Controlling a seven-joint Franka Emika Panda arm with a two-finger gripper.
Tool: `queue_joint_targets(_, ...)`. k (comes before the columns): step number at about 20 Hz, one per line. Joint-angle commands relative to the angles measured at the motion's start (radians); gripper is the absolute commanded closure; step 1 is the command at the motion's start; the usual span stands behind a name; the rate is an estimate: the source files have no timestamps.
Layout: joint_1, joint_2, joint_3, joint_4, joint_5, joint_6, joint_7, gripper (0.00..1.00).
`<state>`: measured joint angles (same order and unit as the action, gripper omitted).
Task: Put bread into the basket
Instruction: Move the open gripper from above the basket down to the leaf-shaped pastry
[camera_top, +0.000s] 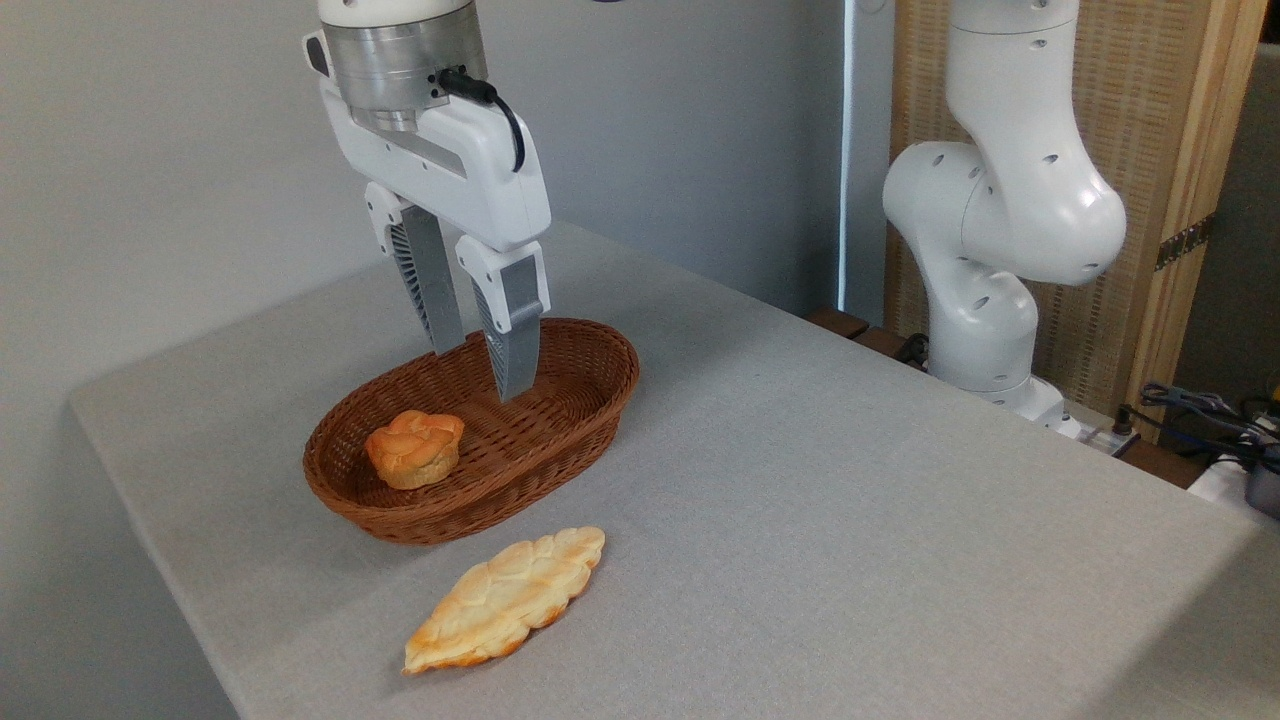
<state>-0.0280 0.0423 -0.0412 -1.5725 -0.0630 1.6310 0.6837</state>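
The long, flat, pale golden braided bread (506, 600) lies untouched near the grey table's (850, 480) front edge, just outside the oval reddish-brown wicker basket (590, 415), while the white gripper (480, 372) hangs above the basket, fingers parted and empty.

I count one oval reddish-brown woven wicker basket (575, 395), one long flat pale golden braided bread (505, 598), one small round orange-brown bun (414, 449), and two grey fingers (516, 340).
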Motion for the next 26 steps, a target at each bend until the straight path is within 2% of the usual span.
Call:
queue_joint_targets(1, 0.0, 0.002, 0.011, 0.0, 0.005, -0.005, 0.007, 0.0)
queue_joint_targets(15, 0.002, 0.002, 0.011, -0.011, 0.005, 0.021, 0.005, 0.0)
queue_joint_targets(19, 0.003, 0.002, 0.012, -0.082, 0.003, 0.194, 0.003, 0.0)
queue_joint_targets(22, 0.003, 0.001, 0.02, -0.139, 0.005, 0.242, 0.008, 0.0)
queue_joint_targets(24, 0.003, 0.002, 0.06, -0.168, 0.005, 0.266, 0.019, 0.0)
queue_joint_targets(26, 0.003, 0.017, 0.067, -0.216, 0.003, 0.343, 0.017, 0.0)
